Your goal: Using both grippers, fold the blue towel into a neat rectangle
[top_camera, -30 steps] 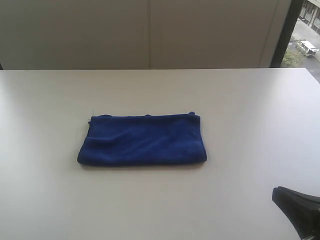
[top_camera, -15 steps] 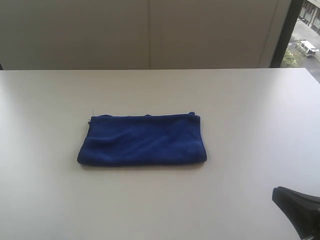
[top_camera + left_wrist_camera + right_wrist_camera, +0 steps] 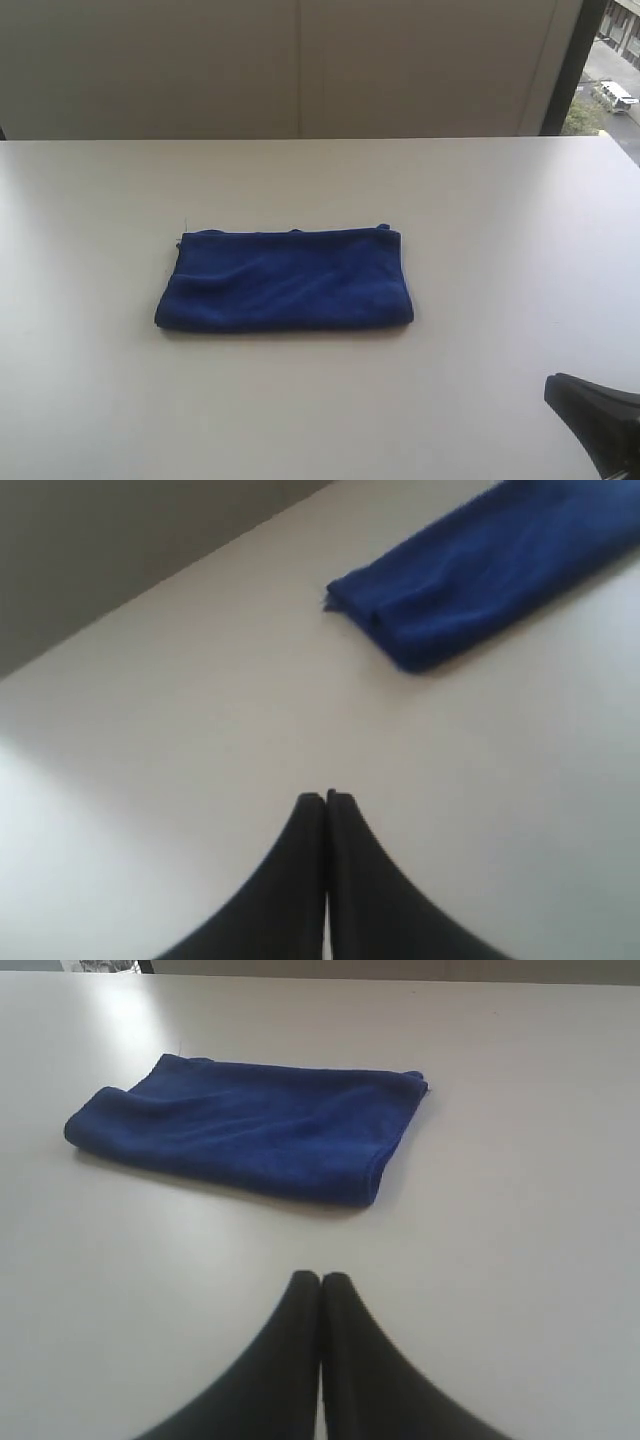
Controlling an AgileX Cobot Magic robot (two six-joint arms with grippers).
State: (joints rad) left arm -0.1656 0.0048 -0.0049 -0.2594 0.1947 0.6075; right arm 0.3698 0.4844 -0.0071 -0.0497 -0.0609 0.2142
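Note:
The blue towel lies folded into a flat rectangle near the middle of the white table, touched by neither gripper. It also shows in the left wrist view and in the right wrist view. My left gripper is shut and empty, well away from the towel, and it is out of the exterior view. My right gripper is shut and empty too, a short way in front of the towel; in the exterior view only part of its black arm shows at the bottom right corner.
A pale wall stands behind the table's far edge. A dark window frame with an outdoor view is at the top right.

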